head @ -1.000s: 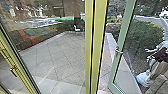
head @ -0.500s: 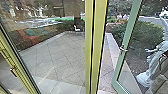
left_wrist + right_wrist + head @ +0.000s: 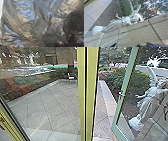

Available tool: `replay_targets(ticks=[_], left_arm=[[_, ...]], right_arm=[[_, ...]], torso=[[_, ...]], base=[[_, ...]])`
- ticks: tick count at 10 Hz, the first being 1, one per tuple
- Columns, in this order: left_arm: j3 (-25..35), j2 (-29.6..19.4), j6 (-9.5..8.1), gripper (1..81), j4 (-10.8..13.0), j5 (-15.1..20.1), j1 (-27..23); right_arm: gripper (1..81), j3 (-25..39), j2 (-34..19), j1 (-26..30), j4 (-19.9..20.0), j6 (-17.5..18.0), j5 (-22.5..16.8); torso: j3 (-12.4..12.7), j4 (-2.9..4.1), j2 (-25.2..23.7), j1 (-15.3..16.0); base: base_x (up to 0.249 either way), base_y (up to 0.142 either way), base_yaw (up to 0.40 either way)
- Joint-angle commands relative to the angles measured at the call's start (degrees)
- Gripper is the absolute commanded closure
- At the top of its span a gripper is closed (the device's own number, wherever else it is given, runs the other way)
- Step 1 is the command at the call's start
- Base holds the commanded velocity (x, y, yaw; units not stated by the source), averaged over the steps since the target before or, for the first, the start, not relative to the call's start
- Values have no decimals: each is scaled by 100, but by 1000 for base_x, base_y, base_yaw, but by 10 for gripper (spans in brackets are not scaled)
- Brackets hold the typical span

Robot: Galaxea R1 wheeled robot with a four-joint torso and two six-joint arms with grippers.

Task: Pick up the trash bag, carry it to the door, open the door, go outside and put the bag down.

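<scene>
The glass door [image 3: 121, 112] with its pale green frame stands swung open outward at the right of the head view, its small metal handle [image 3: 121, 94] on the frame's edge. Creased, shiny plastic of the trash bag [image 3: 40, 26] lies close to the camera in the left wrist view; where the left gripper grasps, if at all, is hidden. At the lower edge of the right wrist view are the two dark, parted tips of my open right gripper [image 3: 132, 45], with glass and paving beyond.
A yellow-green door post [image 3: 86, 94] stands upright ahead, with a glass pane left of it. Outside lie a paved yard [image 3: 47, 107], a pale kerb [image 3: 110, 97], hedges [image 3: 135, 80] and a white winged statue [image 3: 146, 103] on the right.
The door has swung further outward, its handle farther from the post. The head camera has moved as well, so the post sits more to the left and more of the statue shows.
</scene>
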Motion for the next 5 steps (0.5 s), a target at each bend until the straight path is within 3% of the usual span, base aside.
replay_targets(ticks=[1, 2, 3, 4, 5], left_arm=[[51, 4, 27, 811, -63, 541, -125], [51, 4, 27, 811, -63, 541, -125], [60, -4, 27, 811, -63, 541, -116], [51, 4, 27, 811, -62, 541, -116], [60, -4, 27, 811, -63, 541, -99]], right_arm=[[10, -450, -483, 799, -152, 83, -764], [10, -565, -448, 834, -63, 83, -666], [10, -574, -421, 835, 341, 65, -710], [10, -504, -291, 799, 1054, -5, -952], [10, -512, -124, 791, 2126, -5, -1350]], torso=[[0, 0, 0, 0], [0, 4, 0, 0], [0, 6, 0, 0], [0, 6, 0, 0], [0, 6, 0, 0]], base=[[0, 0, 0], [0, 0, 0], [0, 0, 0], [0, 0, 0], [0, 0, 0]])
